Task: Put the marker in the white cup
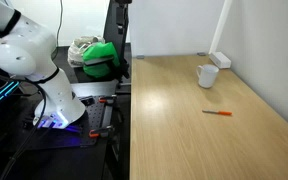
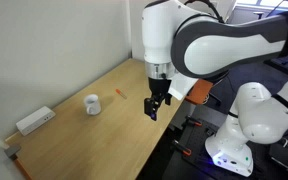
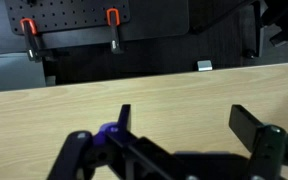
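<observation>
Orange-red marker (image 1: 217, 113) flat on wooden table (image 1: 174, 140), near white cup (image 1: 207, 75) but apart, long axis side-to-side in an exterior view, tip direction unreadable; gripper (image 2: 156, 108) jaws spread, empty.

I can read no text, label, brand, number or sign in any of my views. The white cup (image 1: 207, 75) and the marker (image 1: 218, 113) look plain from here. If the flat white block (image 2: 34, 121) at the table's far edge carries any print, it is too small and blurred for me to tell.
</observation>
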Available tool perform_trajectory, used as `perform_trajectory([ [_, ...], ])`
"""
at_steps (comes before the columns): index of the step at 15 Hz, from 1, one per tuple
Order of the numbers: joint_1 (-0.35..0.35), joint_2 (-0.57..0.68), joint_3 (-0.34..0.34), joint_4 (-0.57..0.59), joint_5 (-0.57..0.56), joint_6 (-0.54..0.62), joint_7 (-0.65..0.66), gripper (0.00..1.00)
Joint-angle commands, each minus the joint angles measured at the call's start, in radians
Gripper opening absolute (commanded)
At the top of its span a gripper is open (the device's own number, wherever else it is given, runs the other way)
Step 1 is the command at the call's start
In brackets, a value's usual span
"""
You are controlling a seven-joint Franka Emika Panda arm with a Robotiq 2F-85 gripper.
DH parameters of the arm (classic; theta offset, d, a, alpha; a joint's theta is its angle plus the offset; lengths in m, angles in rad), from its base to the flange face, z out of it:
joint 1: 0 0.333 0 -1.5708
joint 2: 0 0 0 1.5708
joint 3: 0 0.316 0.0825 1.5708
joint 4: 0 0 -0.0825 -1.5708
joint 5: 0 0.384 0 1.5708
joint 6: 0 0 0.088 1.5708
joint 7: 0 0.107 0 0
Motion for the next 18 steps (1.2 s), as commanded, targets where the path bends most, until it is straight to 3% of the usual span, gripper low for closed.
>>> perform_trajectory([
  [1,0.006,0.001,-0.006,0.001,-0.004,-0.001,0.003,1.00],
  [10,0.001,0.002,-0.004,0.001,-0.006,0.013,0.011,1.00],
  [18,-0.050,0.022,-0.004,0.005,-0.028,0.151,0.057,1.00],
])
